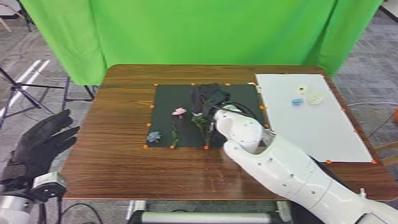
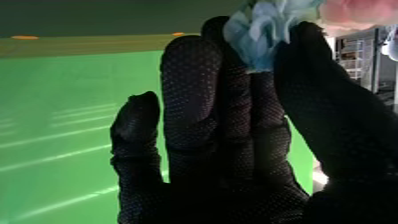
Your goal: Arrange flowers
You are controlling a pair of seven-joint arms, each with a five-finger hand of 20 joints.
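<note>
head view, left side: the left hand (image 1: 40,145) waits off the table's (image 1: 107,170) left edge, fingers straight and spread, holding nothing; it is best kept there, out of the right arm's way. on the dark mat (image 1: 164,97), near left corner, lies a small blue-grey flower (image 1: 154,136). just right of it a pink flower (image 1: 179,112) lies with its head to the far side and its stem (image 1: 174,135) running toward the near edge. right again, green leaves (image 1: 199,121) show just near of the right hand (image 1: 210,95), which is over the far right part of the mat. the right wrist view finds that hand in a narrow pinch, pale blue petals (image 2: 266,30) between thumb and fingers, with pink petals (image 2: 355,11) close by; whether these belong to the pink flower on the mat cannot be told. recommended: grip at the stem just under the head rather than on the petals, press lightly, keep the stem in line with its neighbour, and lower it flat before letting go. risk: crushed petals, or the sleeve of cable dragging the leaves. at right, the white board (image 1: 311,135) carries yellow, blue and pale blooms (image 1: 314,100) toward its far end; swing the forearm clear of them.
</note>
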